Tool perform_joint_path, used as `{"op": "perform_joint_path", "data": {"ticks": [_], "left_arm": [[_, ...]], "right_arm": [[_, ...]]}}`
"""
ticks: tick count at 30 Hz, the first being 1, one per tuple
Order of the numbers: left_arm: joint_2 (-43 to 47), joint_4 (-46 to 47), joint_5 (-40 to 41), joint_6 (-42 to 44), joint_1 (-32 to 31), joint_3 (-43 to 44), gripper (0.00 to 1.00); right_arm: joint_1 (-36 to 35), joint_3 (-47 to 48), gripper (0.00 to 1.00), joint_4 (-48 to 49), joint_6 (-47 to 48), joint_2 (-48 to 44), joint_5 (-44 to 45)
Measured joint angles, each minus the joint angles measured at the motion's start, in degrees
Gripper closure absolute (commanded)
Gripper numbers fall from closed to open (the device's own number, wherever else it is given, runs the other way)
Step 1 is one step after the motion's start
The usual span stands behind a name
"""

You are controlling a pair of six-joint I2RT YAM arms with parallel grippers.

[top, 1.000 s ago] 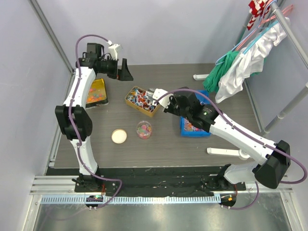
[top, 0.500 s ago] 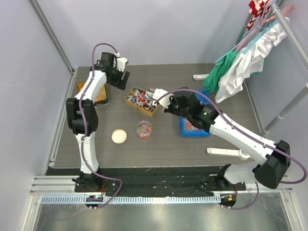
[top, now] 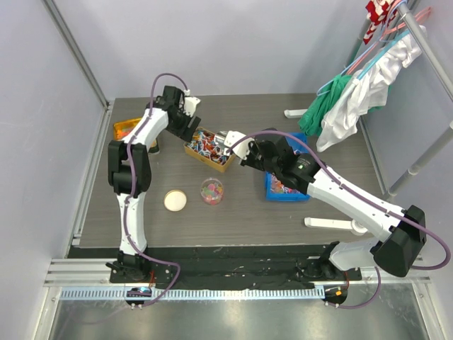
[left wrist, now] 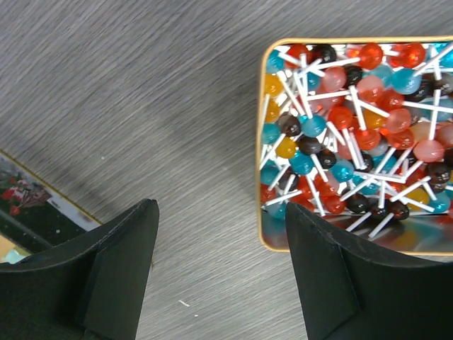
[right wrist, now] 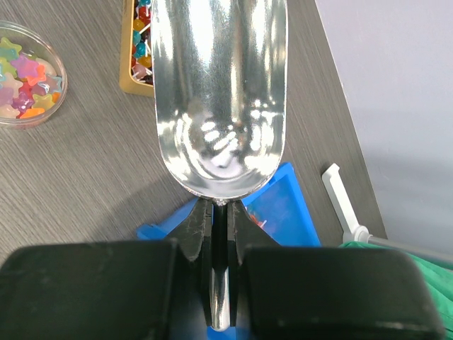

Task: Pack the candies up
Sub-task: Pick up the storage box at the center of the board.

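**Left gripper [left wrist: 223,216] is hovering wide open beside the candies [left wrist: 354,127]; right gripper [right wrist: 221,234] is clamping tight on a metal scoop [right wrist: 221,92] by its handle.**

The candies are lying heaped in a tan tray [left wrist: 260,142] mid-table, just right of the left fingers rather than between them. The left wrist view is showing them as lollipops with sticks pointing every way and no shared axis; overhead they are too small to tell. The right wrist view is showing the scoop's bowl empty, its long axis running toward the tan tray. Star candies [right wrist: 25,74] are sitting in a round dish [right wrist: 62,71] to its left, and a blue tray [right wrist: 287,191] is lying beneath it.
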State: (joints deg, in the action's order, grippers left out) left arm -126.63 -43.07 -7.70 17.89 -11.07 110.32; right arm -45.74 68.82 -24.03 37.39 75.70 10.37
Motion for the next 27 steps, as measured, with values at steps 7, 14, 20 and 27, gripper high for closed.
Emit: {"op": "perform_joint_path", "data": {"ticks": [7,14,20,27], "left_arm": [[-0.7,0.0,-0.3,0.1,-0.7,0.0,0.39],[-3.5,0.5,2.5,0.6,-1.3,0.0,0.45],[-4.0,1.1,4.7,1.4,-2.1,0.0,0.52],[-4.8,1.0,5.9,4.3,-4.4,0.0,0.77]], "right_arm": [[0.0,0.0,0.99,0.0,0.0,0.2,0.0],[0.0,0.0,0.99,0.0,0.0,0.5,0.0],[0.0,0.0,0.99,0.0,0.0,0.5,0.0],[0.0,0.1,0.99,-0.7,0.3,1.3,-0.1]]}}
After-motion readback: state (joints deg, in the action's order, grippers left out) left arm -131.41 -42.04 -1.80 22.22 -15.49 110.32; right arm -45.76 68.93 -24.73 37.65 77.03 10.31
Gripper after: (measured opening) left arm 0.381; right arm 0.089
